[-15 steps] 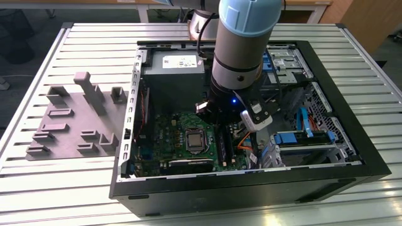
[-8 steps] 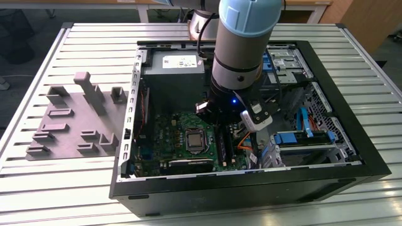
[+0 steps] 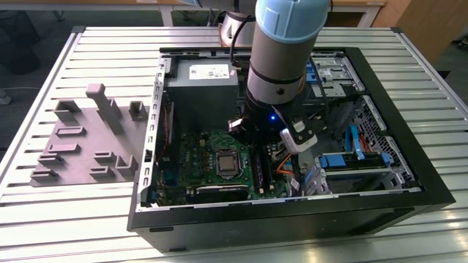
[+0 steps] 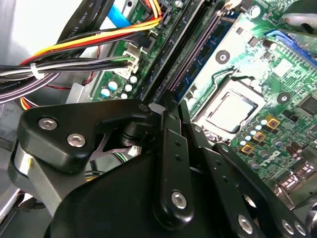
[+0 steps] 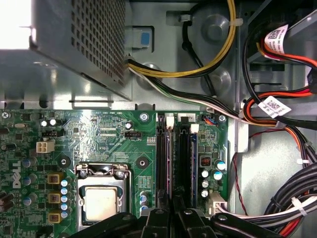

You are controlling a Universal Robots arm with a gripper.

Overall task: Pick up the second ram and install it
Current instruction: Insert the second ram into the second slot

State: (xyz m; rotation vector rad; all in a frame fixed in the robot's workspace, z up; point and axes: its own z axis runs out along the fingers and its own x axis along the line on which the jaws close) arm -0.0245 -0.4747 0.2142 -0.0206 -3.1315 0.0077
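The arm reaches straight down into the case, claw (image 5: 171, 206) fingers pinched near-closed over the second ram (image 5: 170, 163) at the motherboard's (image 5: 99, 134) three o'clock edge.

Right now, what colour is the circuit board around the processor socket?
Green, with small yellow and pale blue parts. The circuit board shows best in the first wrist view.
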